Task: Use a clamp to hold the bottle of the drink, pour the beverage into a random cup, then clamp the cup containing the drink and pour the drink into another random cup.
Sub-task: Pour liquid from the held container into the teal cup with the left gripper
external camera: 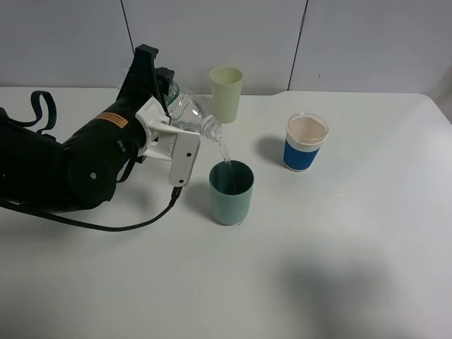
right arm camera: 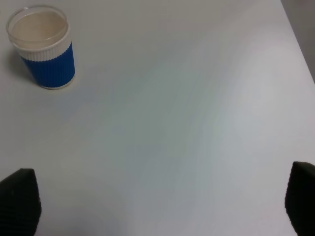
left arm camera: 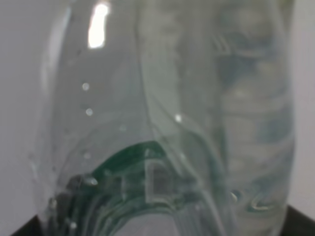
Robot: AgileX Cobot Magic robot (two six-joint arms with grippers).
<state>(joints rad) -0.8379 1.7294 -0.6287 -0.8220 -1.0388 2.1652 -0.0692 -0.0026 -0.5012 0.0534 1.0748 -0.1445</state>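
Mid-pour, by the look of it. Clamped in the left hand (external camera: 164,109): a clear bottle (external camera: 185,109), gripped across the body, fingers closed firmly on it. Fills the left wrist view edge to edge (left arm camera: 167,123).

Lying tipped, long axis slanting down and away from the hand, base high, neck lowest. Mouth pointing at the teal cup (external camera: 232,191), just below and ahead of the fingertips. Thin stream (external camera: 224,152) falling from the mouth, landing inside the rim on the side nearer the hand.

To pour well: hold the tilt steady; bring the mouth more over the cup's middle than its near rim; raise the base only slowly. No harder squeeze, since thin plastic will likely buckle and spurt. Stop well short of the brim, as the cup is to be lifted and tipped next.

Right hand (right arm camera: 157,206): spread wide, holding nothing, above bare tabletop (right arm camera: 197,98); blue cup (right arm camera: 43,46) ahead and off to one side. Pale green cup (external camera: 226,93) beyond the bottle, just past the left hand's reach.
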